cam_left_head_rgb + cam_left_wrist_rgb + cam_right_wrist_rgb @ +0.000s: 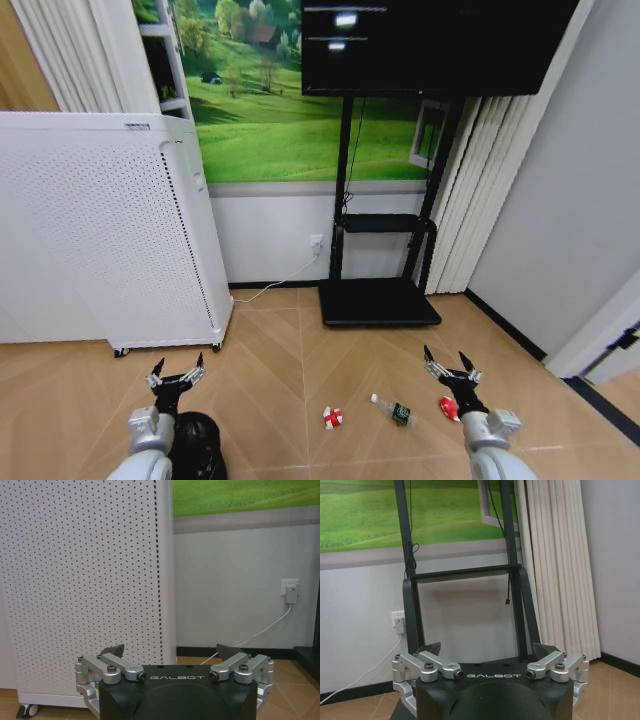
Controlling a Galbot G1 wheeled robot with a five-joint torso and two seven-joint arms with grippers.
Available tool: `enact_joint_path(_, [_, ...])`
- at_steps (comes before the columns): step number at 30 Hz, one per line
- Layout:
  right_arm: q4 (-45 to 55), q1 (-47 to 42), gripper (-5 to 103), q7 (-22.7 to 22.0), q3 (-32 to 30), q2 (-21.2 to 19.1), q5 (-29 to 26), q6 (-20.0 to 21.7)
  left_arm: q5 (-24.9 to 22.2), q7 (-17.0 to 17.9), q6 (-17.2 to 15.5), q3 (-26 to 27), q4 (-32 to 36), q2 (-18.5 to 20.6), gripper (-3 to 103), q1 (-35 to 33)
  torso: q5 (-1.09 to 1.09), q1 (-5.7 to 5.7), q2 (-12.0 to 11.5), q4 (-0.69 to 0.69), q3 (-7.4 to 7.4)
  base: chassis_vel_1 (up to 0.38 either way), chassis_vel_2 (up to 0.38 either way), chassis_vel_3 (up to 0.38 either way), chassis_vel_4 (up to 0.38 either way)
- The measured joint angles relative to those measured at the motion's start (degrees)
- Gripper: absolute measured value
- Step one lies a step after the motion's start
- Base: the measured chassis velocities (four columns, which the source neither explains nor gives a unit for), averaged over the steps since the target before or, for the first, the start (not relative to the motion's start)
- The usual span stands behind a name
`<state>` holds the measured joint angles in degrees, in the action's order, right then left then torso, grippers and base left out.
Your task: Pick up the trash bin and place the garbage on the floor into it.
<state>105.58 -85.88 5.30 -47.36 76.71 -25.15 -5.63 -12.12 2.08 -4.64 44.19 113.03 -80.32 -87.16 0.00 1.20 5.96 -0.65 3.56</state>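
Note:
The trash bin (196, 446), a small black mesh basket, stands on the wood floor at the bottom left, partly behind my left arm. My left gripper (178, 363) (171, 650) is raised just above and beyond it, open and holding nothing. The garbage lies in a row on the floor: a crumpled red-and-white wrapper (332, 417), a small clear bottle with a green label (395, 410) and a flattened red piece (447, 407). My right gripper (446, 356) (487, 647) hovers open over the red piece, partly covering it.
A tall white perforated cabinet (110, 230) (85, 580) on casters stands at the left, close beyond the bin. A black TV stand (380, 300) (465, 575) with its flat base sits against the back wall. A cable runs from a wall socket (290, 590). Curtains (555, 565) hang at the right.

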Motion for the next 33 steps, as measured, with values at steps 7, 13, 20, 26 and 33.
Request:
enact_joint_path(7, [-0.11, -0.05, 100, 0.0, 0.04, -0.07, 0.01, -0.1, 2.18, 1.96, -1.99, 0.52, 0.86, 0.8, 100, -0.3, 0.0, 0.01, 0.04, -0.01, 0.03, 0.0, 0.0, 0.0, 0.0])
enact_joint_path(13, [-0.41, 0.31, 100, -0.12, -0.33, -0.69, -0.52, -0.11, 0.3, 7.02, -7.37, 3.38, 6.1, 1.53, 100, -3.64, 0.01, 0.05, 0.21, 0.0, 0.15, 0.0, 0.0, 0.0, 0.0])
enact_joint_path(20, [-0.49, 0.81, 100, -1.14, -0.58, -1.05, -0.9, 0.02, -1.04, 10.44, -9.66, 8.86, 12.19, 6.26, 100, -14.36, -0.01, 0.09, 0.37, -0.02, 0.27, 0.0, 0.0, 0.0, 0.0])
enact_joint_path(26, [-0.45, 1.62, 100, -1.8, -0.81, -1.98, -1.46, 0.16, -2.91, 9.82, -10.55, 14.06, 15.12, 10.64, 100, -21.63, -0.01, 0.11, 0.44, 0.01, 0.32, 0.0, 0.0, 0.0, 0.0])
enact_joint_path(33, [-0.6, 2.81, 100, -1.94, -1.11, -3.43, -3.01, 0.68, -2.38, 7.53, -10.62, 17.06, 14.45, 11.71, 98, -27.26, 0.0, 0.13, 0.51, 0.0, 0.38, 0.0, 0.0, 0.0, 0.0])
